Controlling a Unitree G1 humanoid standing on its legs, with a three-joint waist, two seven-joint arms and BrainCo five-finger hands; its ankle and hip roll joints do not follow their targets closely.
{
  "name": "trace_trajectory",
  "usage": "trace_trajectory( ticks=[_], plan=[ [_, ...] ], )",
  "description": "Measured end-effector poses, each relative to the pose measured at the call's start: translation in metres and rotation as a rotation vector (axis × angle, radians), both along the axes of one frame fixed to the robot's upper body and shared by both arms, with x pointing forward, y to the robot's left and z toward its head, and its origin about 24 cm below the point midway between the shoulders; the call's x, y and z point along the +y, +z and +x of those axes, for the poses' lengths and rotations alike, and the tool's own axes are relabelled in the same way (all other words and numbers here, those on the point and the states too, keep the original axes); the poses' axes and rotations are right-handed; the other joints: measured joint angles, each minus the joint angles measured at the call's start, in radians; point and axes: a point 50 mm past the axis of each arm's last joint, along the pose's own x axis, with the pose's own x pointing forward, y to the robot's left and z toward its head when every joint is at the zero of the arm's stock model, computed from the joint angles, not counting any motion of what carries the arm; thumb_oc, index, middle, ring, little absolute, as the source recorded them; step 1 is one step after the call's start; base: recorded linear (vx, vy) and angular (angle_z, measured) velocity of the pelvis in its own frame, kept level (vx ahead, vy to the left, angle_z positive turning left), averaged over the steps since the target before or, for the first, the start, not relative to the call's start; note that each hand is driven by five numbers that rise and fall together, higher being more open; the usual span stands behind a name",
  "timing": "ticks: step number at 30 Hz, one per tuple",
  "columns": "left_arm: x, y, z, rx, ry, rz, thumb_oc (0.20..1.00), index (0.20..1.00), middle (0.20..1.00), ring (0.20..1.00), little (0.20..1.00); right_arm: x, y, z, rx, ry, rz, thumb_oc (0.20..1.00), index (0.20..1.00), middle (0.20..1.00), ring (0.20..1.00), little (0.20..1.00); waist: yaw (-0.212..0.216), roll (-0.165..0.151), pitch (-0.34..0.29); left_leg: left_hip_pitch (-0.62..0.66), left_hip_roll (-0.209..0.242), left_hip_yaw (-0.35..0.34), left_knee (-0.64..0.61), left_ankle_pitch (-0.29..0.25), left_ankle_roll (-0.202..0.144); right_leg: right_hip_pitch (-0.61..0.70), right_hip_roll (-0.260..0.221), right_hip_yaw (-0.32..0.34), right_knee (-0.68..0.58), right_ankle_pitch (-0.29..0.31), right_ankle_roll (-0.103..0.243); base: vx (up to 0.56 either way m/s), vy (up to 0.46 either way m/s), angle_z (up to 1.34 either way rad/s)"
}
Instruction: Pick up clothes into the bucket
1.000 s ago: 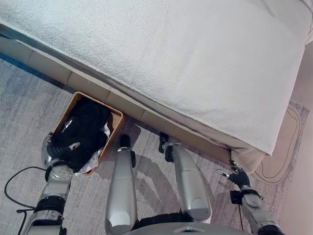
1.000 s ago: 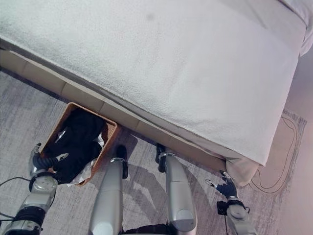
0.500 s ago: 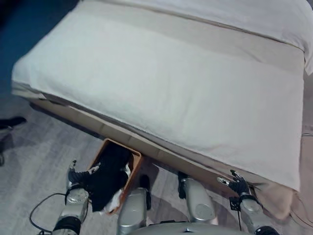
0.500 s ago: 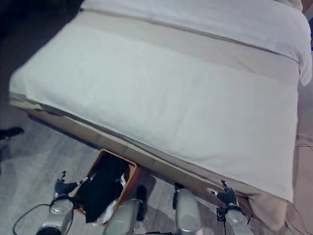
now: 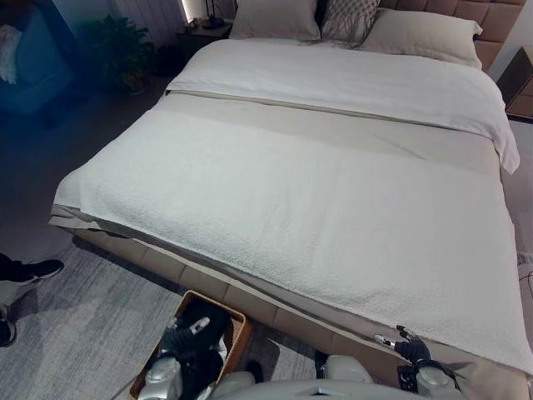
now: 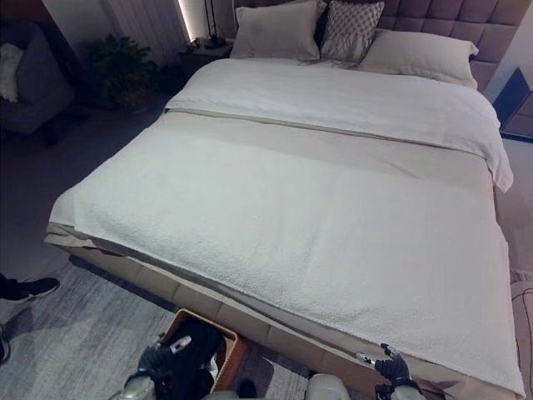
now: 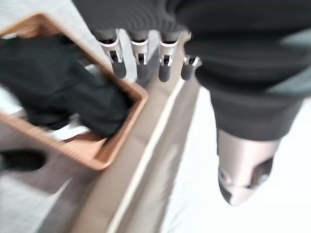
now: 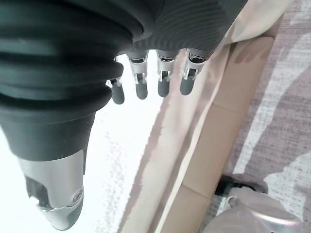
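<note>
Evidently the picking-up is close to finished, as far as these views let me judge. The bucket (image 5: 236, 321) (really a shallow tan, basket-like box) stands on the grey carpet (image 5: 83, 292) hard against the foot of the bed (image 5: 333, 208), and dark clothes (image 7: 53, 85) lie heaped inside it, with something pale tucked beneath them. From the left wrist view one black fold drapes toward the box's corner rim, so that piece may need a push to sit fully inside.

The left hand (image 7: 141, 60) hangs over the bucket with its fingers straight and slightly apart, holding nothing. The right hand (image 8: 150, 80) hovers by the bed's near corner, fingers likewise straight and relaxed, thumb apart, empty. It also appears in the eye view (image 5: 408, 346), low beside the mattress edge.

What is left seems small: the white bedspread (image 5: 291, 217) is smooth and bare of garments, and no loose clothing is seen on the visible carpet. Any further item would have to lie outside these views, which I cannot tell. A person's dark shoe (image 5: 33, 271) stands on the floor at the left. Pillows (image 5: 350, 21) sit at the headboard, and a plant (image 5: 121, 54) stands in the far corner.

No brand, label or writing can be read on anything here.
</note>
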Motion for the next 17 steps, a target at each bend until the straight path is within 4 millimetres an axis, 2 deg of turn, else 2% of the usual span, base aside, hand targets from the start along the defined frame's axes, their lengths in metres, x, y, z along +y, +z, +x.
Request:
trace_trajectory(
  ticks=[5, 9, 12, 17],
  plan=[
    [-0.009, -0.011, -0.021, 0.122, -0.088, 0.012, 1.0, 1.0, 1.0, 1.0, 1.0, 0.009, -0.004, -0.002, 0.021, 0.034, 0.013, 1.0, 1.0, 1.0, 1.0, 1.0, 0.002, -0.006, -0.021, 0.001, 0.004, -0.001, -0.005, 0.0, 0.001, 0.0, 0.004, 0.0, 0.008, 0.0, -0.002, 0.01, -0.026, 0.01],
    [-0.011, -0.011, -0.023, 0.147, -0.198, 0.053, 1.0, 1.0, 1.0, 1.0, 1.0, 0.017, -0.007, -0.004, 0.052, 0.096, 0.015, 1.0, 1.0, 1.0, 1.0, 1.0, 0.005, -0.01, -0.026, 0.001, 0.005, -0.006, -0.015, -0.004, 0.007, 0.001, 0.004, -0.003, 0.017, 0.0, -0.002, -0.01, -0.006, 0.02],
    [-0.011, -0.011, -0.023, 0.15, -0.206, 0.052, 1.0, 1.0, 1.0, 1.0, 1.0, 0.024, -0.01, -0.004, 0.057, 0.103, 0.038, 1.0, 1.0, 1.0, 1.0, 1.0, 0.006, -0.013, -0.035, 0.002, 0.006, -0.009, -0.017, -0.003, 0.009, 0.001, 0.005, -0.007, 0.019, 0.0, -0.002, -0.01, -0.002, 0.02],
    [-0.012, -0.012, -0.023, 0.156, -0.252, 0.07, 1.0, 1.0, 1.0, 1.0, 1.0, 0.024, -0.011, -0.008, 0.084, 0.124, 0.03, 1.0, 1.0, 1.0, 1.0, 1.0, 0.006, -0.011, -0.038, 0.006, 0.006, -0.013, -0.017, -0.001, 0.012, 0.007, 0.005, -0.009, 0.02, 0.0, -0.003, 0.0, 0.0, 0.0]
  ],
)
